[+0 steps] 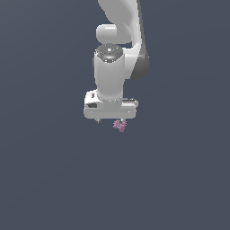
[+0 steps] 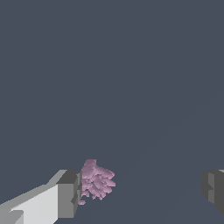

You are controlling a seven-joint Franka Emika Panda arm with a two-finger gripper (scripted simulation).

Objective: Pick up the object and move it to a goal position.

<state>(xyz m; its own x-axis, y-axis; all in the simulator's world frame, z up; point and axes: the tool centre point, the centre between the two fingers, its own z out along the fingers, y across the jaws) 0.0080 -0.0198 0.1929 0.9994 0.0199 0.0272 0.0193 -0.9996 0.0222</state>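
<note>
Reading from the exterior view's left, the white arm comes down from the top edge and ends in the gripper (image 1: 110,120), and the object (image 1: 120,125) shows just under the gripper's end toward the exterior view's right. No edge or corner of any surface can be made out in the plain grey field, so whether the piece rests on something or hangs free cannot be told.

In the wrist view one finger (image 2: 69,194) has the object (image 2: 96,180) right against its inner face, while the other finger (image 2: 213,189) stands well apart from it; the jaws are spread wide and pinch nothing.

The piece is small, pinkish-purple and lumpy with short prongs. It is probably light and stiff, and likely to twist or pop out if squeezed on its knobs. The flatter side against one pad, with the opposite pad closing across the lumpy bulk, looks the surest hold.
</note>
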